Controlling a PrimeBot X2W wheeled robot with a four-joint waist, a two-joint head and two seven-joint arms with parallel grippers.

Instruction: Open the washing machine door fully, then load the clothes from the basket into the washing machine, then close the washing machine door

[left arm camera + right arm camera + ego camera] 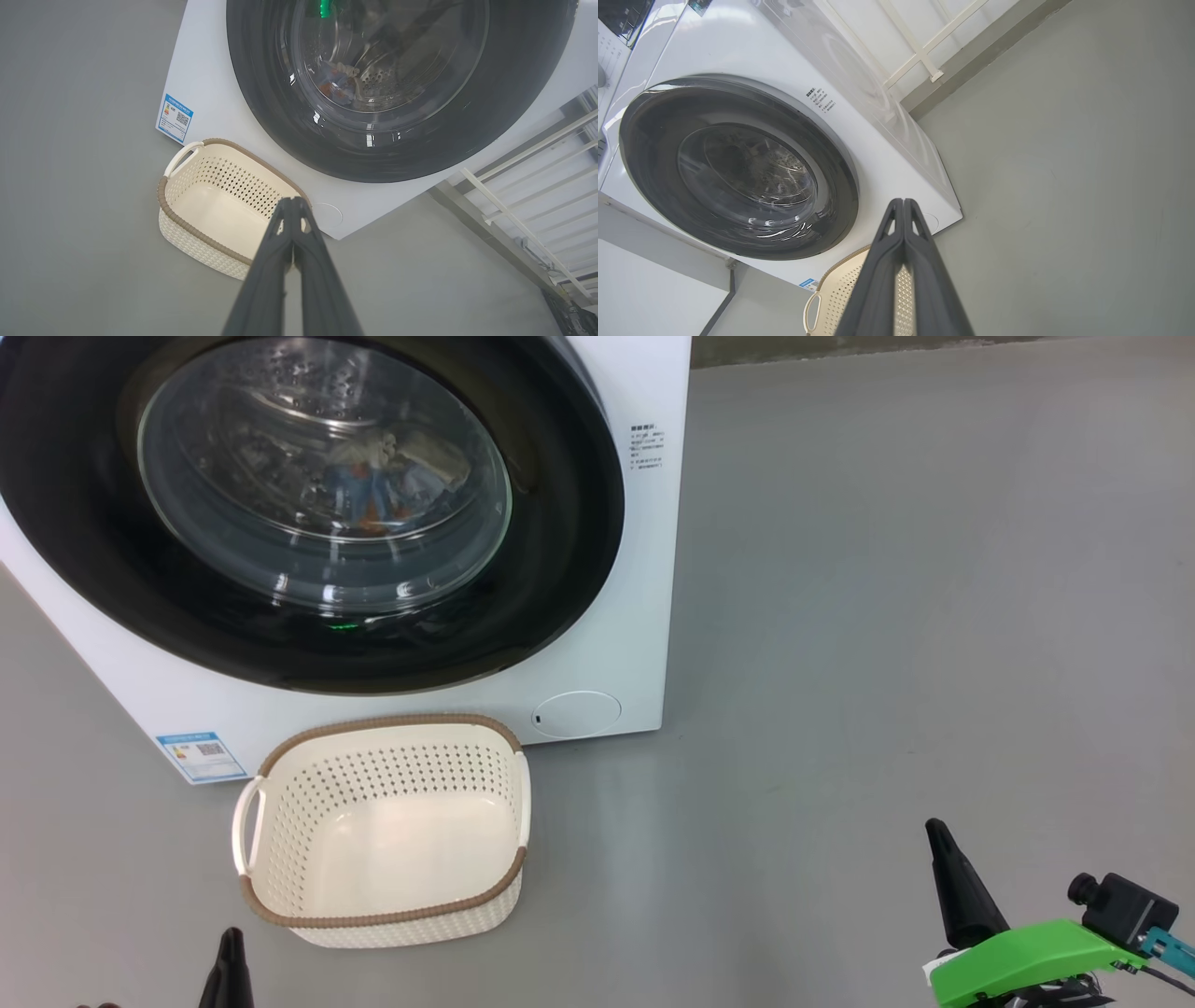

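Note:
The white washing machine (616, 616) (205, 93) (887, 154) stands ahead with its round black door (560, 551) (467, 140) (658, 196) shut flat against the front. Behind the glass, the clothes (373, 485) (338, 84) lie in the steel drum, blue, orange and cream. The cream basket (280, 905) (187, 228) (836, 298) sits on the floor before the machine, holding nothing. My left gripper (231, 933) (292, 200) is shut at the lower left, near the basket's front corner. At the lower right my right gripper (934, 826) (903, 201) is shut, well clear of the basket.
Grey floor (887, 616) spreads to the right of the machine. A white rail frame (528, 205) (920, 51) runs beside the machine. A round white flap (576, 714) and a blue label (201, 756) mark the machine's lower front.

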